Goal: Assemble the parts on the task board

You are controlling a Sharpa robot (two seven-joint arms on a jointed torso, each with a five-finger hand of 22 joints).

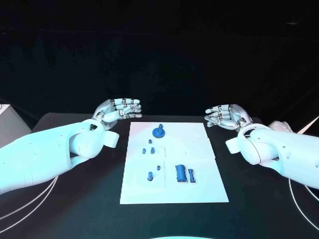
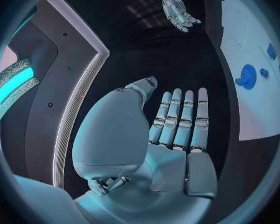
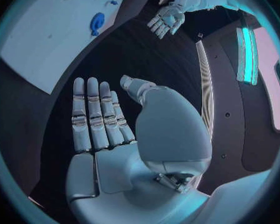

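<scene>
Head view | I see the left hand [image 1: 118, 110] and right hand [image 1: 226, 116] empty, fingers spread, flanking the task board [image 1: 203, 184] mid-table [image 1: 94, 209] | blue parts [image 1: 182, 173] lying on it | I read no writing.

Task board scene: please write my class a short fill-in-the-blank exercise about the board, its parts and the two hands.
1. The task board is coloured ____.
2. The small parts, such as the round part at the board's far end, are coloured ____.
3. The left hand and right hand hover with fingers apart, each holding ____.
4. The table is coloured ____.

Missing words: white; blue; nothing; black
</scene>
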